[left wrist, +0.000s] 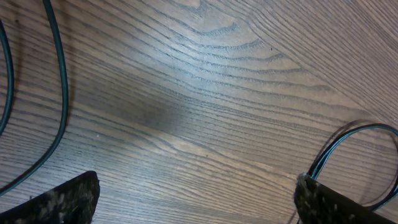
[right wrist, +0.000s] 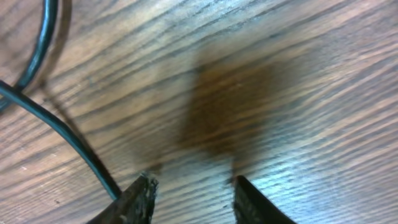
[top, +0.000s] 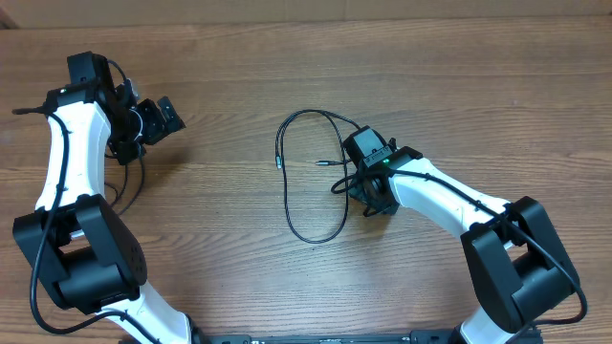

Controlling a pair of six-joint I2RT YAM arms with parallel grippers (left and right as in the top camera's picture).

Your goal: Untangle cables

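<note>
One looped cable point(top: 286, 205) lies lengthwise, front to back.

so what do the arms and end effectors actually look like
The left arm and right arm have white curved links, bulky black joints and black wires along them. The right arm's wrist shows a small green light. The left end effector and right end effector each have two dark, speckled fingers.

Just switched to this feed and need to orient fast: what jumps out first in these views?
A thin black cable lies in a big loose loop in the middle of the wooden table. The right gripper is down at the loop's right edge, with a strand running up to one finger. The left gripper hangs wide open, far off at the table's left.
</note>
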